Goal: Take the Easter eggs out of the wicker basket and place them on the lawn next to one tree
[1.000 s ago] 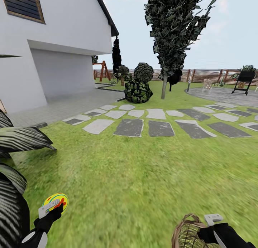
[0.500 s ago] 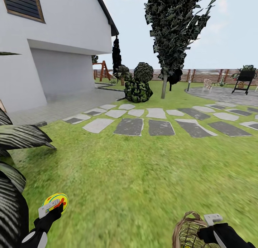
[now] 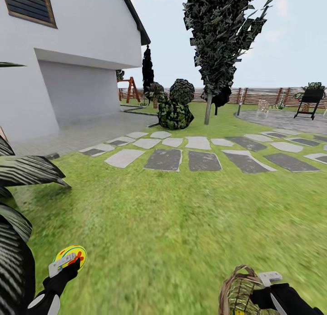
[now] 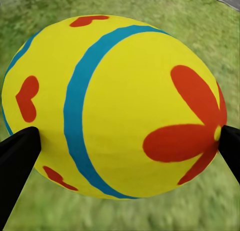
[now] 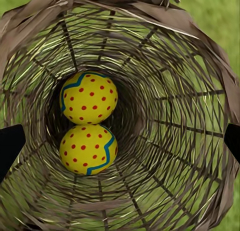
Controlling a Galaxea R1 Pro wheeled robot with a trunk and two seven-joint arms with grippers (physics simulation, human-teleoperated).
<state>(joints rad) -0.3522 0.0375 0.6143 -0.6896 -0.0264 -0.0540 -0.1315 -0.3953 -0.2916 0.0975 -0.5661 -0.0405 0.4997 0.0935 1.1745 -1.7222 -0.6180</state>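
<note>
A: Big stuff first. The lawn [image 3: 181, 224] runs from us to the grey stepping stones [image 3: 164, 161] and on to the fence [image 3: 268, 96] at the far edge. White house [image 3: 68, 56] along the lawn's left edge, striped plant leaves [image 3: 18, 206] at its near left edge. One slim dark tree [image 3: 220, 37] beyond the stones, bushes [image 3: 175, 108] beside it. No thick grey-brown trunk anywhere, I'd say.

B: And the basket?

A: The wicker basket [image 3: 238, 294] is at the near edge, right side, with the right gripper [image 3: 268, 287] at its rim. Right wrist view looks straight down into it [image 5: 190, 91]: two eggs at the bottom, touching each other, the further one [image 5: 89, 97] and the nearer one [image 5: 88, 148]. The right fingers' black tips [image 5: 10, 146] sit wide apart either side of the rim, but whether they pinch it or just straddle it, can't tell.

B: Third egg?

A: In the left gripper [image 3: 66, 262], near left. Its fingers [image 4: 17, 161] are pressed on opposite sides of the egg [image 4: 115, 106], pinching it, w/ grass behind it.

B: So what could go wrong?

A: Imo, a few things. The egg's round and slick-looking, held at two small contacts, so a jolt while driving could pop it out, far from any tree. If the basket is being carried, a tilt could roll the two eggs out. And picking the slim tree ahead may not count, if a proper trunk is wanted.
</note>
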